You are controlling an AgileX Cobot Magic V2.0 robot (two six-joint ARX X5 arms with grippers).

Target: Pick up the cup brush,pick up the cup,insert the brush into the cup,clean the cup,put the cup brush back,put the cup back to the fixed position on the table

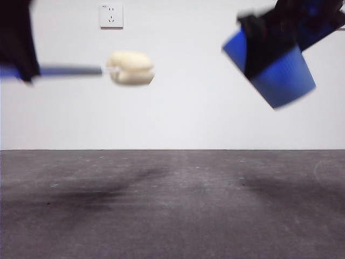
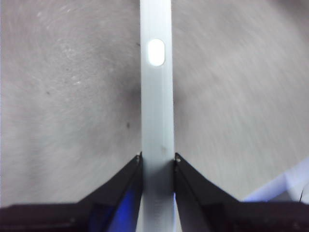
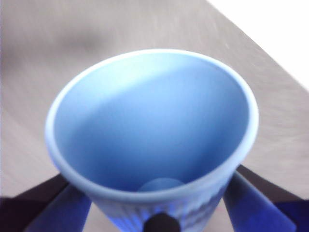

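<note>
My left pincer (image 2: 158,162) is clamped on the grey handle of the cup brush (image 1: 131,68), holding it level high above the counter (image 1: 172,205), sponge head pointing toward the cup (image 1: 280,70). My right pincer (image 3: 159,212) grips the blue cup by its ribbed wall, tilted in the air, well apart from the brush.

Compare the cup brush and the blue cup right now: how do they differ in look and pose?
The grey-handled cup brush with its cream sponge head lies level in the air; the ribbed blue plastic cup hangs tilted. The brush is long and slim, the cup wide and tapering. The brush's handle sits in the left gripper, the cup in the right gripper. Both are off the dark grey table and apart.
</note>
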